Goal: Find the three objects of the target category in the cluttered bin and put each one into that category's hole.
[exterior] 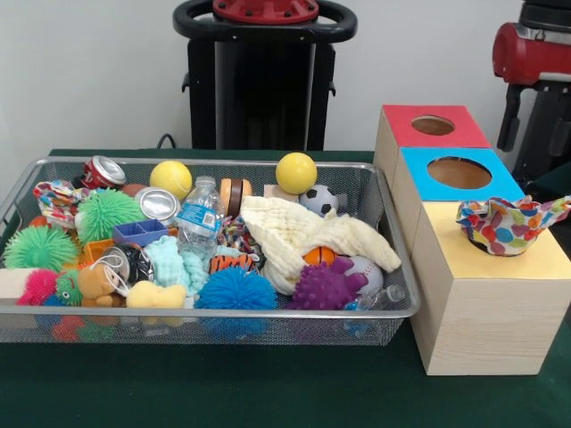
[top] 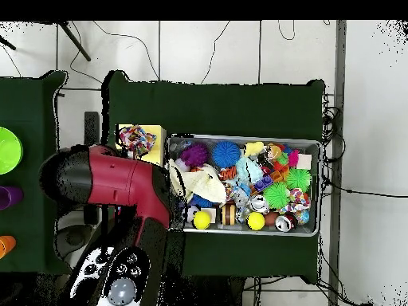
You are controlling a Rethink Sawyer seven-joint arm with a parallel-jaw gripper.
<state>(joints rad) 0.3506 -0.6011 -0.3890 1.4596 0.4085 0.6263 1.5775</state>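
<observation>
A wire mesh bin (exterior: pixel 223 314) holds a jumble of toys, cans and cloths. To its right stand three wooden boxes: a red-topped box (exterior: pixel 401 134) and a blue-topped box (exterior: pixel 419 165) with open round holes, and a yellow-topped box (exterior: pixel 500 267). A multicoloured patterned cloth (exterior: pixel 510 223) sits bunched in the yellow box's hole. In the bin lie a cream muslin cloth (exterior: pixel 299 234), a pale teal towel (exterior: pixel 169 263) and a second patterned cloth (exterior: pixel 53 198). The red and black arm (exterior: pixel 535 53) and its open gripper show at the right edge; in the overhead view the arm (top: pixel 119 183) covers the red and blue boxes.
The bin (top: pixel 239 136) also holds spiky rubber balls, two yellow balls (exterior: pixel 296 171), soda cans (exterior: pixel 103 171), a water bottle (exterior: pixel 198 214) and a small soccer ball (exterior: pixel 318 200). Green cloth covers the table (exterior: pixel 268 383). Coloured bowls (top: pixel 6 150) stand on another table at the overhead's left.
</observation>
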